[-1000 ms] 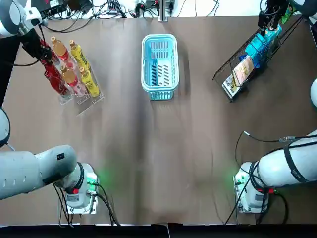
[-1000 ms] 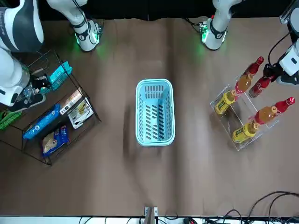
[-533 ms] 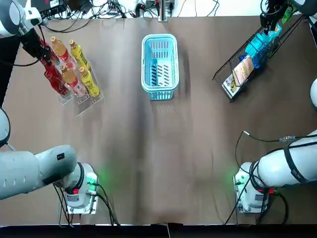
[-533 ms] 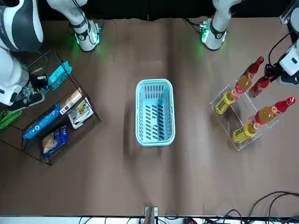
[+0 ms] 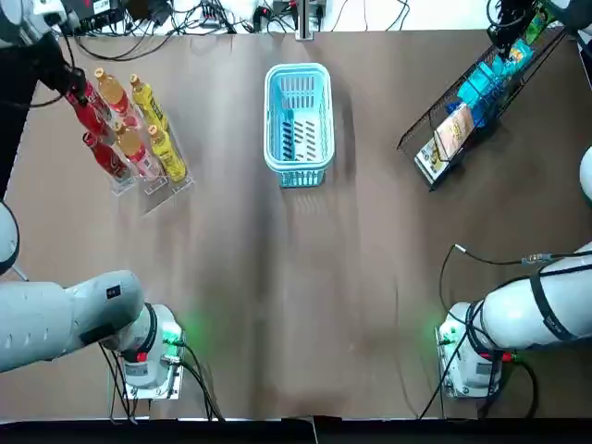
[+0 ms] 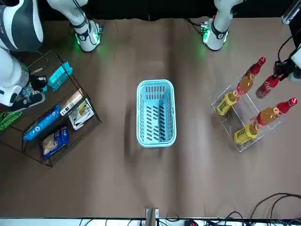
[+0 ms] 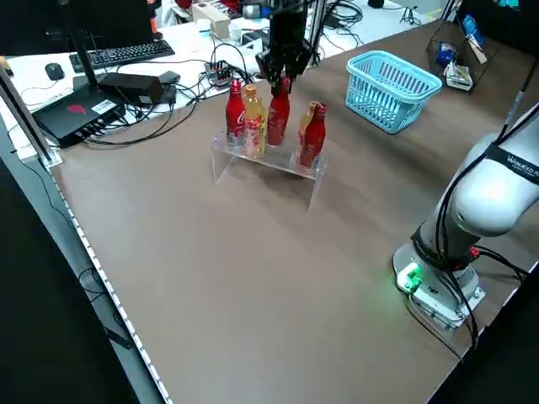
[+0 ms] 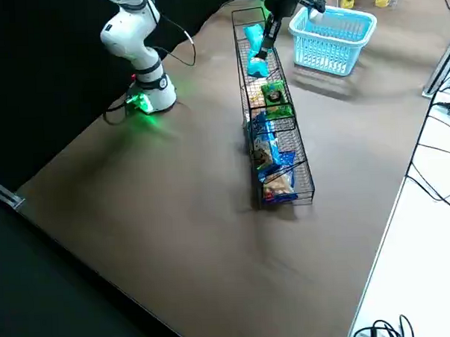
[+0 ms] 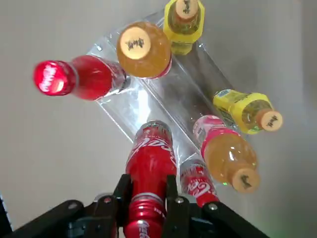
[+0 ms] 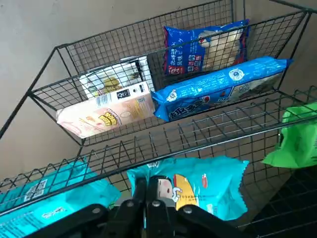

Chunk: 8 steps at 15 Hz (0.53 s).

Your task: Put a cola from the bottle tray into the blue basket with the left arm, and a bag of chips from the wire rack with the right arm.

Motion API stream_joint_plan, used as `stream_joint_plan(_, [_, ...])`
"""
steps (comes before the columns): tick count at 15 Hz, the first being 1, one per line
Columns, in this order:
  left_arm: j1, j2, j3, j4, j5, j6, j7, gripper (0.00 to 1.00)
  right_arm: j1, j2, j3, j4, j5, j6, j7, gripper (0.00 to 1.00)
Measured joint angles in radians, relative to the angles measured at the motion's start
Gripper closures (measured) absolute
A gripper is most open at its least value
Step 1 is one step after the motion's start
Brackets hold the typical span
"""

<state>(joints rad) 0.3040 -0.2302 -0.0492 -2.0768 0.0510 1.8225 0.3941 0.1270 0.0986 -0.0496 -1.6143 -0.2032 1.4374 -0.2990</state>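
My left gripper (image 9: 145, 206) is shut on the neck of a red cola bottle (image 9: 149, 161). It holds the bottle above the clear bottle tray (image 9: 148, 106), apart from the other bottles; the top view shows the cola bottle (image 5: 90, 109) at the tray's far-left end. My right gripper (image 10: 154, 197) is shut on a teal chips bag (image 10: 203, 186) at the upper end of the wire rack (image 10: 99, 74), and in the front view this chips bag (image 6: 60, 75) sits at the rack's top. The blue basket (image 5: 298, 125) stands empty at the far middle of the table.
Red, orange and yellow bottles (image 5: 139, 129) stay in the tray. Blue and white snack packs (image 6: 56, 120) fill the rack's lower shelf. Cables and a keyboard (image 7: 122, 55) lie beyond the table's far edge. Both arm bases (image 5: 148, 356) stand at the near edge.
The left gripper has lifted the cola bottle up and out of the tray. The right gripper has shifted slightly toward the table's far edge with the teal bag in it.
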Motion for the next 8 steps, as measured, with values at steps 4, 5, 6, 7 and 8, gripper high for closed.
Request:
stream_joint_plan(4, [0.0,0.012,0.0,0.143,0.0,-0.143,-0.001,0.67,0.002,0.0,0.0,0.018,0.0,-0.016,-0.001,0.97])
stream_joint_plan(5, [-0.002,0.022,-0.001,0.181,0.0,-0.176,-0.008,0.67,0.004,0.0,0.001,0.034,0.0,-0.025,-0.001,0.97])
stream_joint_plan(6, [-0.005,0.037,-0.003,0.224,0.0,-0.21,-0.022,0.67,0.005,0.0,0.002,0.057,0.0,-0.03,-0.001,0.97])
stream_joint_plan(7, [-0.011,0.053,-0.004,0.266,0.0,-0.242,-0.047,0.67,0.008,0.0,0.004,0.084,0.0,-0.037,-0.001,0.97])
stream_joint_plan(8, [-0.021,0.072,-0.005,0.307,-0.001,-0.274,-0.081,0.67,0.01,-0.001,0.007,0.11,0.0,-0.042,-0.001,0.97])
